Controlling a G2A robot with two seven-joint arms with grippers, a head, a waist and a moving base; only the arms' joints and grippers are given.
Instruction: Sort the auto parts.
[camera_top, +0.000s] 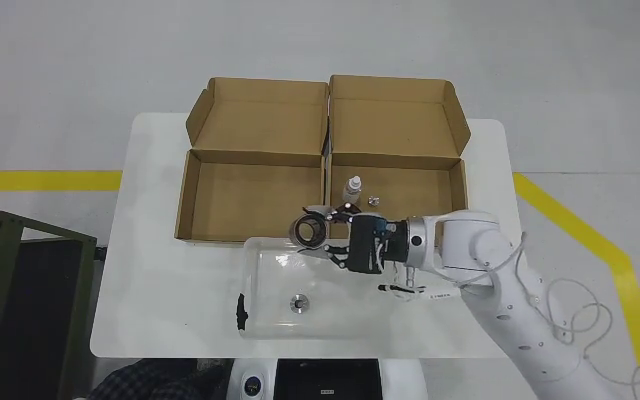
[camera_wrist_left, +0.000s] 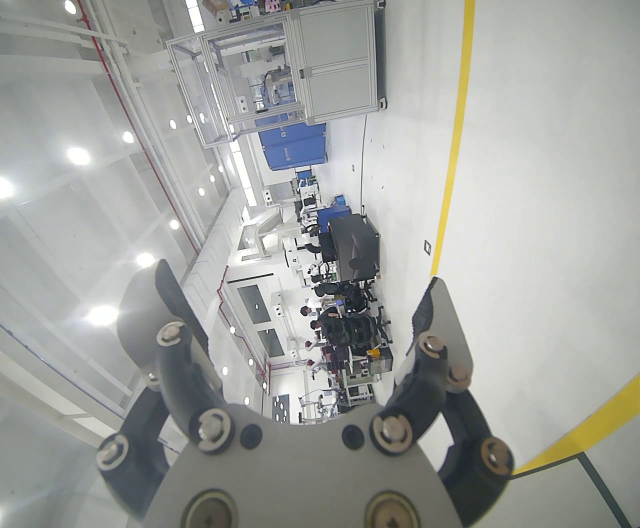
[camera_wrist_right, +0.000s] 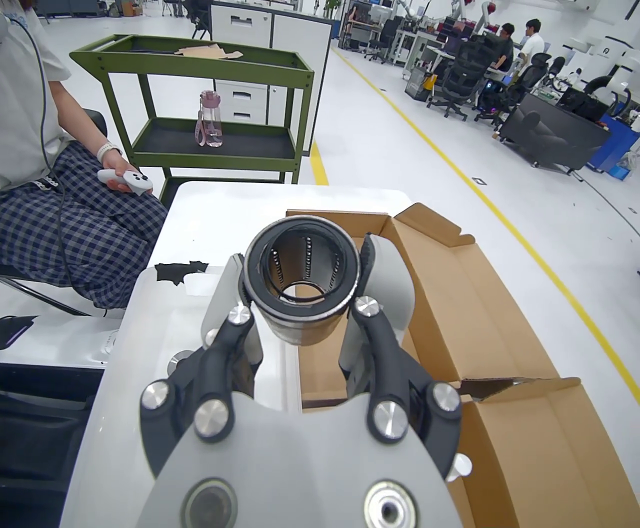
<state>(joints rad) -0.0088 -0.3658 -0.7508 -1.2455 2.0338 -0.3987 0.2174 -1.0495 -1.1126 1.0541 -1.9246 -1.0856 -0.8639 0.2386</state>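
Observation:
My right gripper (camera_top: 318, 232) (camera_wrist_right: 302, 280) is shut on a black and steel cylindrical bearing (camera_top: 307, 231) (camera_wrist_right: 302, 284), held in the air over the near wall of the left cardboard box (camera_top: 250, 200) (camera_wrist_right: 450, 300). Close beside it lies a clear plastic tray (camera_top: 320, 295) (camera_wrist_right: 165, 300) with a small round metal part (camera_top: 297, 304) inside. The right cardboard box (camera_top: 420, 190) holds a small white bottle-shaped part (camera_top: 353, 186) and a small metal nut (camera_top: 373, 200). My left gripper (camera_wrist_left: 300, 295) is open, empty, pointing off into the room.
Both boxes have their lids folded back toward the far edge of the white table (camera_top: 150, 230). A black tab (camera_top: 240, 310) sits on the tray's left end. A green cart (camera_wrist_right: 200, 100) and a seated person stand beyond the table.

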